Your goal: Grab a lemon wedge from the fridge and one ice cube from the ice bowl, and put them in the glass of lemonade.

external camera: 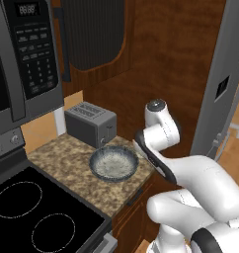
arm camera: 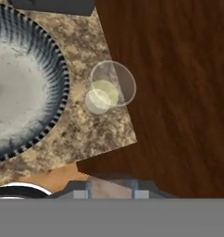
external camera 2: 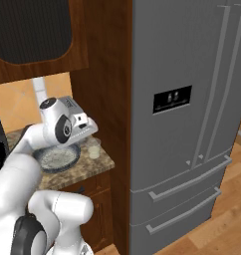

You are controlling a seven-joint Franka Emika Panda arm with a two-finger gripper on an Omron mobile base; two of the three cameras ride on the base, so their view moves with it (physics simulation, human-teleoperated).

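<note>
1. On the speckled tabletop [external camera: 67, 163] the ice bowl [external camera: 113, 164] sits in front of the toaster [external camera: 90, 123].
2. The glass of lemonade [arm camera: 109, 90] stands just beside the bowl, by the wooden panel.
3. The fridge [external camera 2: 182, 74] stands shut.
4. Above the glass, the hand's grip state cannot be told.

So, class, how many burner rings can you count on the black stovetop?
2: one ring nearer the back of the stovetop, the other ring nearer its front edge. More may lie beyond the picture's edge.
</note>
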